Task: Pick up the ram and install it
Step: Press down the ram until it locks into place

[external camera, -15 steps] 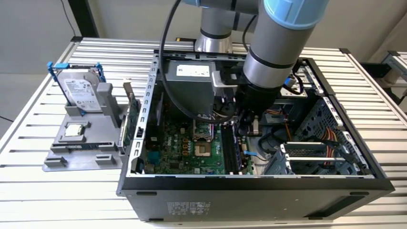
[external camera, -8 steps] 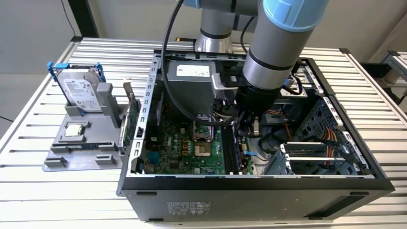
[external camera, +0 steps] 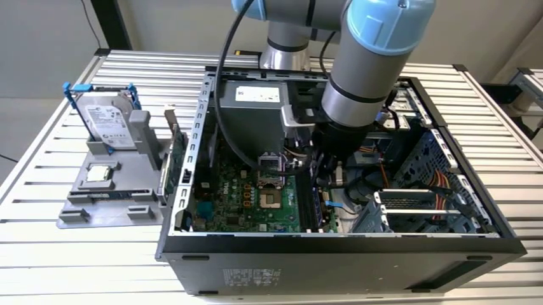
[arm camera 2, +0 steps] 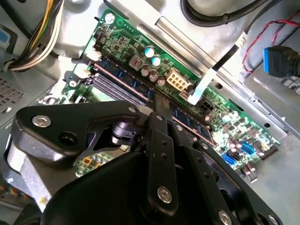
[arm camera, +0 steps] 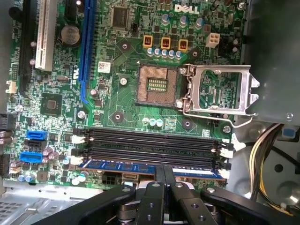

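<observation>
The green motherboard (arm camera: 117,101) filled most of the frame, its open processor socket (arm camera: 157,84) near the centre. Below lay black memory slots (arm camera: 150,140). At bottom centre, the gripper (arm camera: 164,174) pinched the ram (arm camera: 122,166), seated in the lowest slot.

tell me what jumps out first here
The arm plunges into the open PC case on the slatted table. In the first wrist view its claw sits on the ram at the outermost memory slot, beside the empty CPU socket. A hard drive stands at the exterior view's left.
</observation>
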Motion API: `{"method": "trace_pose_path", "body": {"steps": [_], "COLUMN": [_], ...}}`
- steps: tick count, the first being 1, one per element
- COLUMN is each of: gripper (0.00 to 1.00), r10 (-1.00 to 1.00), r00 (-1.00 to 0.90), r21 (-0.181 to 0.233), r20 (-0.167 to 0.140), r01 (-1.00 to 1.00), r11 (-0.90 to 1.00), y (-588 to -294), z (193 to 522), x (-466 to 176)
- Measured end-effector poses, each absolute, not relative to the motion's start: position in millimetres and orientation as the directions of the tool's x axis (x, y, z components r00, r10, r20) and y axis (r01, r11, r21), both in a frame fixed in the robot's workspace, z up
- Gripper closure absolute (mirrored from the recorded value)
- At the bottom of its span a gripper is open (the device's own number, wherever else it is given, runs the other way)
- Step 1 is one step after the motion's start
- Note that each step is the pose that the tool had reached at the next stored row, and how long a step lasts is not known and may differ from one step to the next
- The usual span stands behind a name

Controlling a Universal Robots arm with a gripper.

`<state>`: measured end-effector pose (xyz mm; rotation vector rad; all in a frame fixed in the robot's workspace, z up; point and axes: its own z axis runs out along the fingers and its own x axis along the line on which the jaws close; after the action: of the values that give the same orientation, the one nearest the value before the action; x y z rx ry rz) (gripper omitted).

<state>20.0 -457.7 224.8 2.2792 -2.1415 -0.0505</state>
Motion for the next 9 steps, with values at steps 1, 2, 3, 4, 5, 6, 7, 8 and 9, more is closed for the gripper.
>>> {"method": "trace_pose_path", "body": {"steps": [1,2,3,4,5,6,7,8,9], "gripper": [1.00,1.00,1.00,1.00,1.00,1.00,1.00,1.00,1.00], "r10": [-0.998,-0.998,-0.998,-0.998,-0.999,-0.999,-0.999,-0.999,-0.998], "r00": [0.060,0.058,0.057,0.055,0.053,0.053,0.053,0.053,0.053], "r21": [0.032,0.033,0.033,0.033,0.033,0.033,0.034,0.033,0.031], "r20": [-0.013,-0.013,-0.013,-0.012,-0.012,-0.011,-0.009,-0.012,-0.016], "r01": [-0.998,-0.998,-0.998,-0.998,-0.998,-0.998,-0.998,-0.998,-0.998], "r11": [-0.061,-0.059,-0.057,-0.055,-0.054,-0.053,-0.053,-0.053,-0.053], "y": [-457.7,-457.8,-457.8,-457.9,-457.9,-457.6,-457.5,-457.5,-457.3], "z": [223.4,221.8,219.9,218.1,216.4,216.1,217.7,220.5,223.2], "x": [20.1,20.2,20.4,20.4,20.5,20.6,20.6,20.6,20.7]}}
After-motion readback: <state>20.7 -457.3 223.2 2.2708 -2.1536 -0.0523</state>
